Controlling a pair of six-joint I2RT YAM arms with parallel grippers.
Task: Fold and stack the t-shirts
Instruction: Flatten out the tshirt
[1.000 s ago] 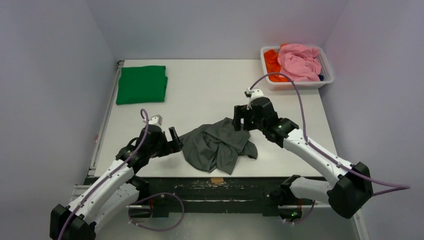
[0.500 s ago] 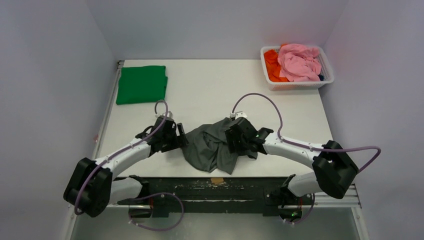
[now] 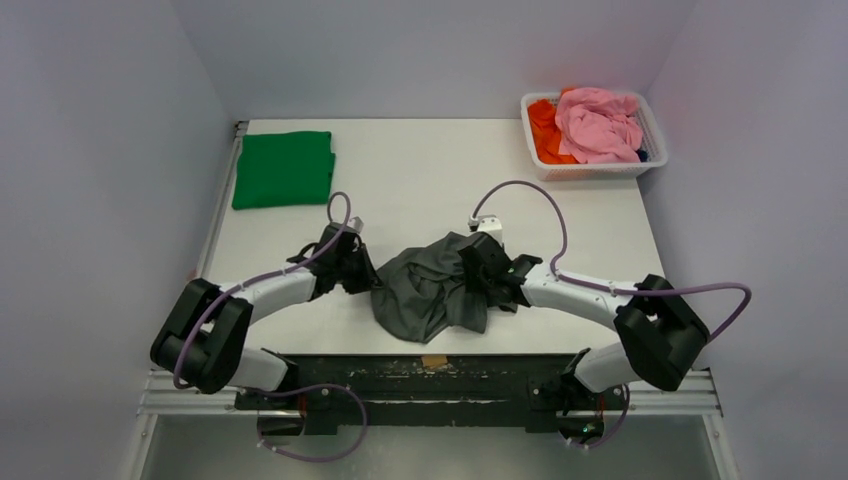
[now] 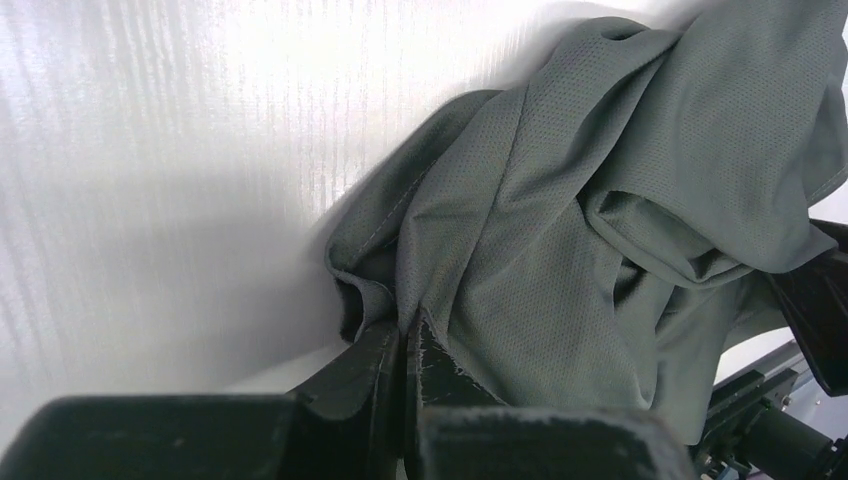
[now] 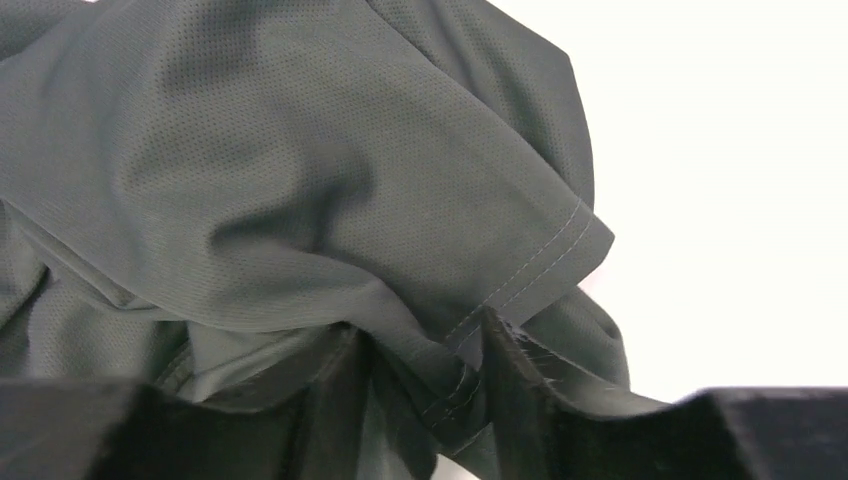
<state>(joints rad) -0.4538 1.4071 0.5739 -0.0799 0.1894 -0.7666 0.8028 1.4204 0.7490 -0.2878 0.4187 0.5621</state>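
Having closed in, the left gripper [image 4: 408, 338] clamps the grey shirt's [image 3: 430, 290] nine-o'clock edge, while the right gripper [image 5: 415, 348], jaws apart, should pinch the three-o'clock hem before lifting.

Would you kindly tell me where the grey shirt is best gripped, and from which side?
Grip the grey shirt by its stitched hem, which sticks out flat at the heap's right edge; a seamed edge shows on the left too. Come in low along the table from either side: the middle is bunched folds, likely to lift as a wad.
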